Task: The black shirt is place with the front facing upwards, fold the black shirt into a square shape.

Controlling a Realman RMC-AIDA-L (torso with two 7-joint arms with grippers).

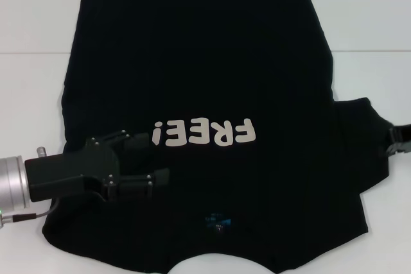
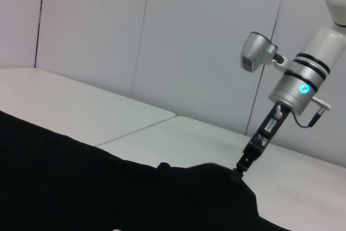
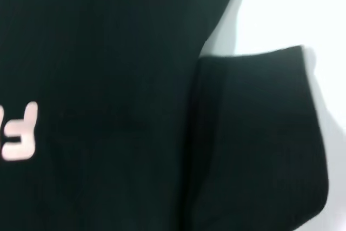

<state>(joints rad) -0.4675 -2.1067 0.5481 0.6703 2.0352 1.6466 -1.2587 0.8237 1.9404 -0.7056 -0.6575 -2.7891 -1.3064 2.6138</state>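
Jaws on the left gripper [image 1: 154, 158] stand apart w/ nothing between them, hovering over the chest of the one large plain black short-sleeved cloth T-shirt [image 1: 199, 62], which lies front-up & flat on the white table [image 1: 359, 11], white "FREE!" lettering [image 1: 204, 133] facing up; left side looks already turned in, prob. why that arm is free. Right gripper [image 1: 399, 139] sits at the tip of the spread right sleeve [image 1: 363, 142], seemingly to fold it in — can't tell whether its jaws grip the cloth. Count: 1 shirt, 2 grippers, 1 small blue neck label [image 1: 217, 221].
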